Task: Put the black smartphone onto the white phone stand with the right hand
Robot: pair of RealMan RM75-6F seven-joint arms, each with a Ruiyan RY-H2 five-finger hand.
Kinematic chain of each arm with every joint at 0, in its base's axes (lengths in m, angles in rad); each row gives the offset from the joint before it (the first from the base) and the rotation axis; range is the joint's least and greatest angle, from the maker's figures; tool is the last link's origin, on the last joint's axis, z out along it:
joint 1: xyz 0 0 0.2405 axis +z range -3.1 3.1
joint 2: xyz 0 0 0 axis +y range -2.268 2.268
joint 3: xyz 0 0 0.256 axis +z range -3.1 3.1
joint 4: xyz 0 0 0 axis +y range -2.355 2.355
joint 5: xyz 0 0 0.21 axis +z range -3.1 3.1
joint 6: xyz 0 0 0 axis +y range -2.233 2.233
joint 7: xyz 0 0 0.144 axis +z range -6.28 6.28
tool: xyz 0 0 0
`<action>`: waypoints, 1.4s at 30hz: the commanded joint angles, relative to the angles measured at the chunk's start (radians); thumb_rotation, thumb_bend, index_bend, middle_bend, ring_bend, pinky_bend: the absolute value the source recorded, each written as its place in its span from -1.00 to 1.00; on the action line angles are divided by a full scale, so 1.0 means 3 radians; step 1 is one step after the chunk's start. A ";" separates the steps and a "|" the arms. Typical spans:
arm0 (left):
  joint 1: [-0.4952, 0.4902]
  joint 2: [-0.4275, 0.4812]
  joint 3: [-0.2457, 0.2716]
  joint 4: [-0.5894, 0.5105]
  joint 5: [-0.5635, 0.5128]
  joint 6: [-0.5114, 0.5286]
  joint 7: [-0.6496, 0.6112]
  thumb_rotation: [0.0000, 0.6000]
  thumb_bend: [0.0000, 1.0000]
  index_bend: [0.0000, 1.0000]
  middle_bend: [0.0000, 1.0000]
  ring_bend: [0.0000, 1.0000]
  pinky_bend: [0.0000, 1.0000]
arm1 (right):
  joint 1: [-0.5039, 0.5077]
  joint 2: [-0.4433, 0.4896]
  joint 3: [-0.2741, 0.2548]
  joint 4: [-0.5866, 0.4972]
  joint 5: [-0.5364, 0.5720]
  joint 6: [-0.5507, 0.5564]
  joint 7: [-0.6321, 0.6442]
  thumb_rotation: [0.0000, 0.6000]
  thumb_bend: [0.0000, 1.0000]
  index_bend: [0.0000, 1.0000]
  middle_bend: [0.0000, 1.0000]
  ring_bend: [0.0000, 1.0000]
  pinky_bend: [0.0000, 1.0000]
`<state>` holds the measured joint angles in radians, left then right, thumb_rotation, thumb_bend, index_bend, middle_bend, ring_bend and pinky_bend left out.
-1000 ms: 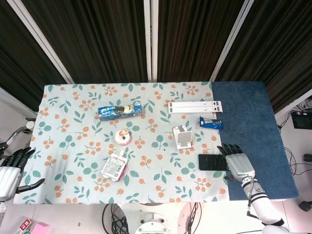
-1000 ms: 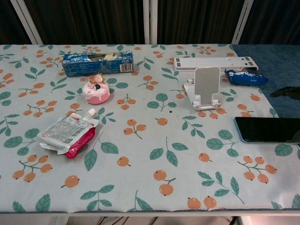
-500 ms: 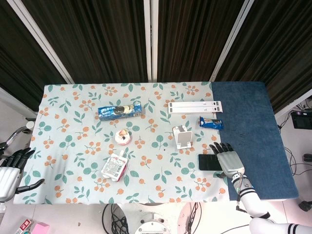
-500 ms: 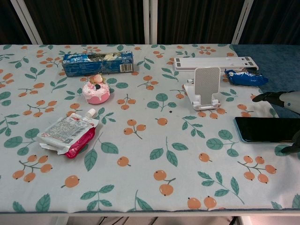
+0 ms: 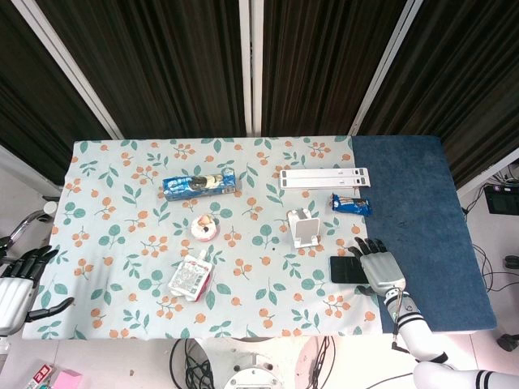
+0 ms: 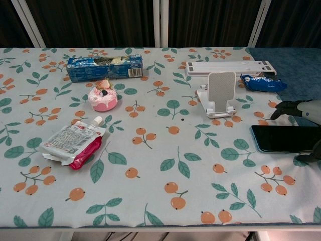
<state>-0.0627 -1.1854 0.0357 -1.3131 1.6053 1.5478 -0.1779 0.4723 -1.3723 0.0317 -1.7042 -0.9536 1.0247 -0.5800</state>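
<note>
Far off at the left edge, the left hand (image 5: 16, 284) hangs beside the table with its fingers apart and nothing in them, out of the job entirely. Nearer the middle lie a flattened drink pouch (image 6: 71, 144), a small pink cake (image 6: 103, 98) and a long blue snack packet (image 6: 104, 67); printing shows on the pouch and packet, but none of it can be read from here, and I can make out no brand anywhere.

Further right, the white phone stand (image 6: 218, 93) sits upright and empty, ahead and to the left of the right hand's fingertips. The black smartphone (image 6: 284, 138) lies flat, screen up, under the right hand (image 5: 379, 264), whose fingers are spread above its right end; whether they touch it I cannot tell. Behind them are a white slatted bar (image 6: 230, 67) and a small blue wrapper (image 6: 263, 83).

To my eye the grasp is still to come. Done well, the thumb and fingers should take the phone's long edges, lift one side off the cloth first, then tilt it onto the stand's lip without knocking it.
</note>
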 commanded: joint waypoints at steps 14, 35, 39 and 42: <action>-0.0010 0.0010 -0.0003 -0.0016 0.0004 -0.0031 -0.0015 -0.85 -1.00 -0.75 -0.80 -0.78 -0.52 | 0.0051 0.0050 -0.0037 0.0000 0.0092 -0.0027 0.0049 1.00 -0.69 -0.54 -1.00 -1.00 -1.00; -0.0006 0.0001 -0.0008 -0.0006 -0.0009 -0.0052 -0.0052 -0.86 -1.00 -0.75 -0.80 -0.78 -0.52 | -0.0083 0.0119 -0.0056 0.0044 -0.0417 0.0170 0.0589 1.00 -0.60 0.31 -0.28 -0.43 -0.36; -0.0005 -0.0007 -0.0003 0.0000 -0.0012 -0.0064 -0.0053 -0.84 -1.00 -0.75 -0.80 -0.78 -0.52 | -0.0107 0.0112 -0.0067 0.0084 -0.0506 0.0225 0.0590 1.00 -0.58 0.34 -0.15 -0.14 -0.04; -0.0001 -0.0007 -0.0004 -0.0001 -0.0019 -0.0064 -0.0056 -0.83 -1.00 -0.75 -0.80 -0.78 -0.52 | -0.0121 0.0107 -0.0072 0.0095 -0.0580 0.0303 0.0514 1.00 -0.55 0.37 0.00 0.00 0.06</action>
<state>-0.0631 -1.1874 0.0344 -1.3133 1.5996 1.5285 -0.1948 0.4389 -1.3398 0.0113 -1.6777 -1.1184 1.1066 -0.4164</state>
